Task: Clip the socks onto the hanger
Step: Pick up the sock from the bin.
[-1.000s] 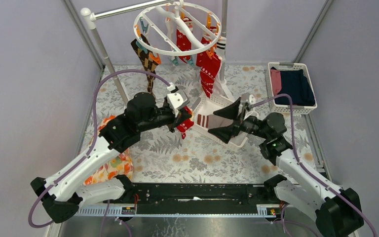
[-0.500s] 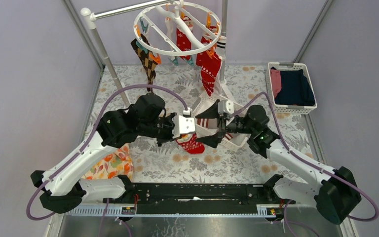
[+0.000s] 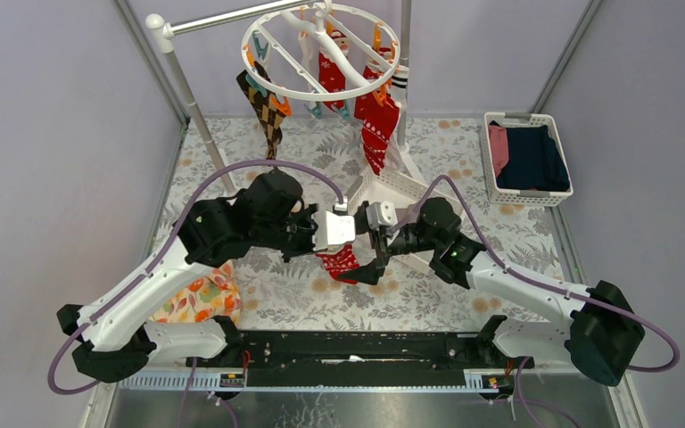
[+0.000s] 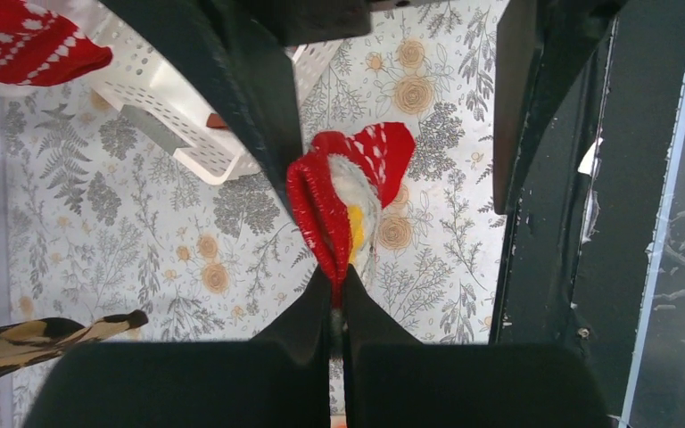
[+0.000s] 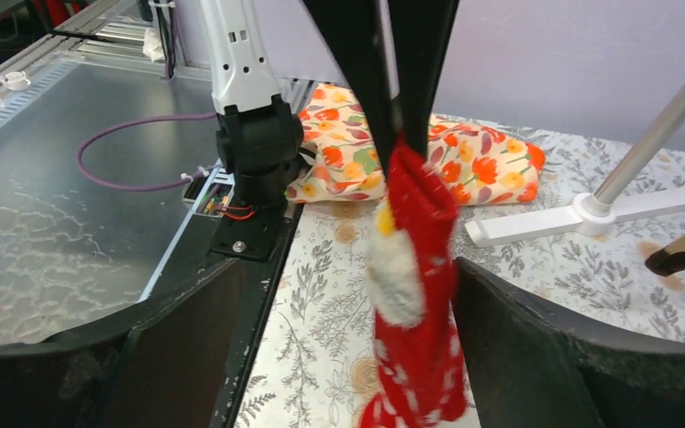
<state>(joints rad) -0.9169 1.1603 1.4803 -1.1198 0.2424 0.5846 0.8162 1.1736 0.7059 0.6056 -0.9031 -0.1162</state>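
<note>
Red-and-white sock (image 4: 357, 174) hangs from the left gripper (image 4: 335, 287), whose two fingers are pressed together on the sock's folded red edge. The rest droops below them and shows one white and yellow patch. This one sock is in the air above the bench (image 3: 392, 299), near its middle, well apart from the hanger (image 3: 321, 96).

The right gripper (image 5: 348, 266) faces the left one with its two fingers spread wide, one on either side of the dangling sock. Whether either finger touches the fabric I cannot tell.

Just behind the two grippers sits one white slatted basket (image 3: 383, 183), partly covered by the arms. A second basket (image 3: 535, 198) stands at the bench's right edge and holds folded navy and pink clothes (image 3: 535, 156). One orange floral cloth (image 5: 464, 165) lies at the left, under the left arm.

At the rear, the single round white hanger hangs from a grey metal pole (image 3: 192, 98). Clipped to it are one argyle sock (image 3: 268, 111), two clipped red socks (image 3: 376, 125) with white pattern, and one striped-cuff sock (image 3: 400, 85) at the right rear. Other pieces behind these are too hidden to count. The orange and teal clips are too small and overlapped to count.
</note>
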